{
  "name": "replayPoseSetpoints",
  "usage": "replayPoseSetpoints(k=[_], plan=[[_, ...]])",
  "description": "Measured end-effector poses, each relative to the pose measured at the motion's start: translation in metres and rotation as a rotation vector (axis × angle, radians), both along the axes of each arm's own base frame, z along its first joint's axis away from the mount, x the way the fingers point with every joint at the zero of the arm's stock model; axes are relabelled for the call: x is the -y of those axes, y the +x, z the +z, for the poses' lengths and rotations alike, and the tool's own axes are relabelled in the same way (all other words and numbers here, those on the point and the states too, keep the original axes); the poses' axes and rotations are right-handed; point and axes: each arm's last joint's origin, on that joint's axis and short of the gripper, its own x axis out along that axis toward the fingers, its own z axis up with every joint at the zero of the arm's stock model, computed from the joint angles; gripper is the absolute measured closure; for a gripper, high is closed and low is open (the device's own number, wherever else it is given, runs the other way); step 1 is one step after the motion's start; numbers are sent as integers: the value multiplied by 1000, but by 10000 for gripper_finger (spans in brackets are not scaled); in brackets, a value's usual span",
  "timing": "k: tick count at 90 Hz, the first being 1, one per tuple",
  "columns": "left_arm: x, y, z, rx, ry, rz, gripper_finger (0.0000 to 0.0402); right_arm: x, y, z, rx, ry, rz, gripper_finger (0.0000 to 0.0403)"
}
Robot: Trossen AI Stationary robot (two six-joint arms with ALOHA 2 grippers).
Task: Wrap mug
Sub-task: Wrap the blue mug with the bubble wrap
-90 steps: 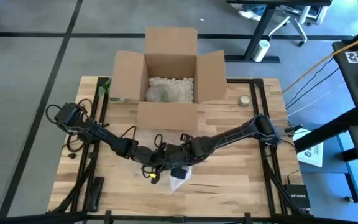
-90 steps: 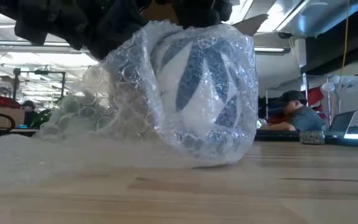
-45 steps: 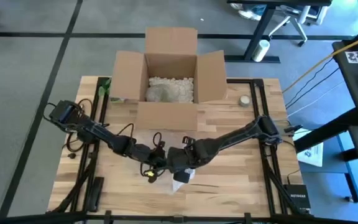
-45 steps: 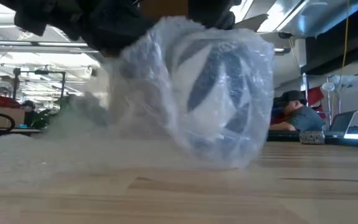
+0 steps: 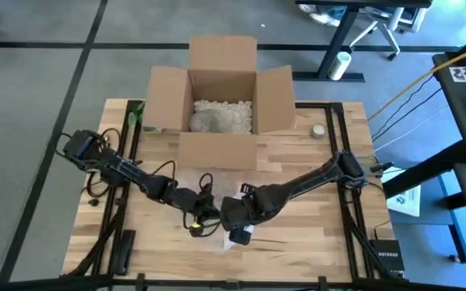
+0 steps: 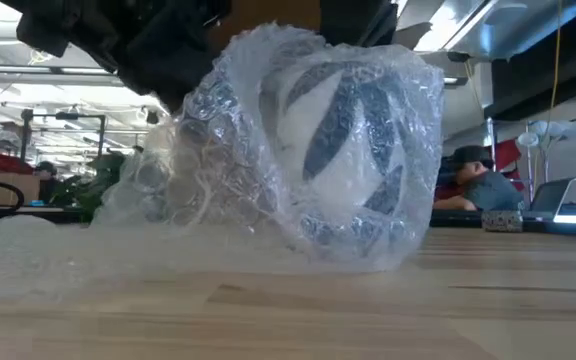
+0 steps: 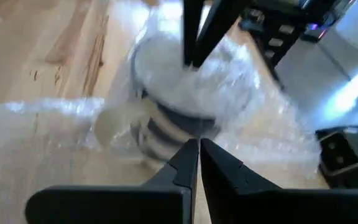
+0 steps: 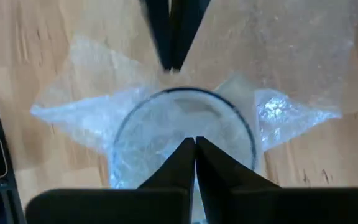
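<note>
The mug [image 6: 353,150], white with blue stripes, stands a little tilted inside clear bubble wrap [image 6: 198,170] near the table's front middle [image 5: 235,237]. My right gripper [image 8: 194,144] is shut right above the mug's wrapped mouth [image 8: 182,121]. My left gripper [image 7: 198,148] is shut at the mug's striped side, beside the handle [image 7: 112,126]. In the high view the two grippers [image 5: 206,212] [image 5: 235,226] meet over the bundle. Loose wrap spreads over the table to the left [image 7: 36,124]. My left gripper comes slanting down from the table's left, its shut fingertips [image 7: 188,155] against the wrap on the mug's lower wall [image 7: 179,134]. I cannot tell whether a fold is caught between them. My right gripper points down from above, its shut fingertips [image 8: 185,152] on the wrap stretched over the mug's mouth [image 8: 166,127]. The fingers hide whether wrap is pinched. The mug rests on the table.
An open cardboard box [image 5: 221,101] with packing filler stands at the table's far middle. A small round thing [image 5: 319,129] lies at the far right. Bare wood lies to the right of the bundle [image 5: 314,226]. A person [image 6: 478,180] sits in the room beyond.
My right gripper has gone toward the table's near edge and a little left, bringing the wrapped mug with it. The mug now stands nearer the front, shifted slightly right in the low view. The loose wrap on its left side has bunched up closer against it.
</note>
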Motion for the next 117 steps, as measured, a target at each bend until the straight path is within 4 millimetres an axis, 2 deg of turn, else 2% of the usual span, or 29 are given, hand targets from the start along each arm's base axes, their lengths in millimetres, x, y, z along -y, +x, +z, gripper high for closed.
replayPoseSetpoints(k=[10, 27, 40, 46, 58, 69, 82, 101, 117], plan=[[3, -9, 10, -12, -5, -15, 402, 0, 0, -8, -24, 4, 4, 403], [10, -32, 30, -31, 41, 21, 402, -1, 2, -33, -29, 23, 7, 403], [14, -51, 32, -106, 93, 89, 402, 4, 7, -43, -15, 63, 2, 403], [15, -60, 26, -154, 108, 129, 402, 8, 9, -47, -14, 89, 1, 403], [13, -77, 1, -226, 103, 194, 402, 12, 12, -50, 3, 106, -6, 403], [9, -89, -17, -232, 62, 226, 402, 11, 13, -49, 25, 111, 0, 403], [4, -107, -22, -102, 2, 207, 402, 11, 14, -49, 33, 107, -2, 403], [-21, -150, -28, 142, -113, 184, 402, 11, 14, -49, 37, 97, 4, 403], [-38, -172, -41, 166, -130, 175, 402, 11, 16, -49, 59, 94, 18, 403]])
